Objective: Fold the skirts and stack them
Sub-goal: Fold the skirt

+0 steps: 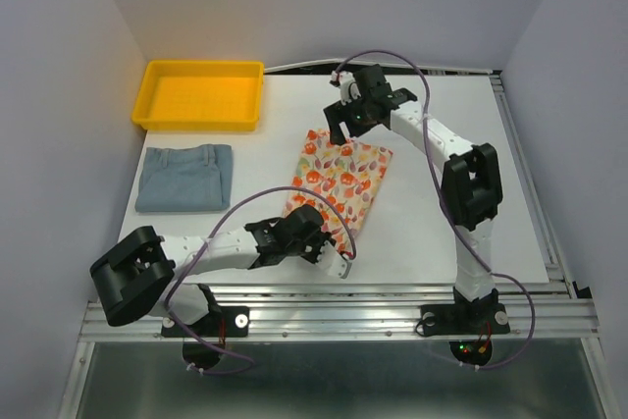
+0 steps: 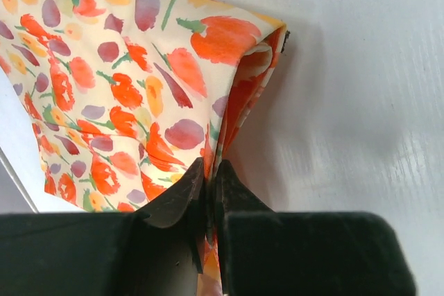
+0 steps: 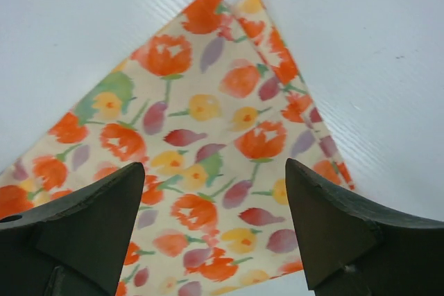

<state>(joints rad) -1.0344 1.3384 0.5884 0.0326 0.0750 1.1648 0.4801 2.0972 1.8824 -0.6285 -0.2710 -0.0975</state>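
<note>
The floral skirt (image 1: 339,179) lies folded in the middle of the white table, cream with orange, red and yellow flowers. My left gripper (image 1: 316,239) is shut on its near edge; in the left wrist view the floral skirt (image 2: 125,81) is pinched between the black fingers (image 2: 173,199). My right gripper (image 1: 345,123) is open above the skirt's far corner; in the right wrist view the floral skirt (image 3: 208,136) lies flat between the spread fingers (image 3: 326,220). The blue-grey denim skirt (image 1: 184,178) lies folded at the left.
A yellow plastic tray (image 1: 201,95) stands at the back left, just behind the denim skirt. White walls close in the table on the left and back. A metal rail runs along the near edge (image 1: 392,301).
</note>
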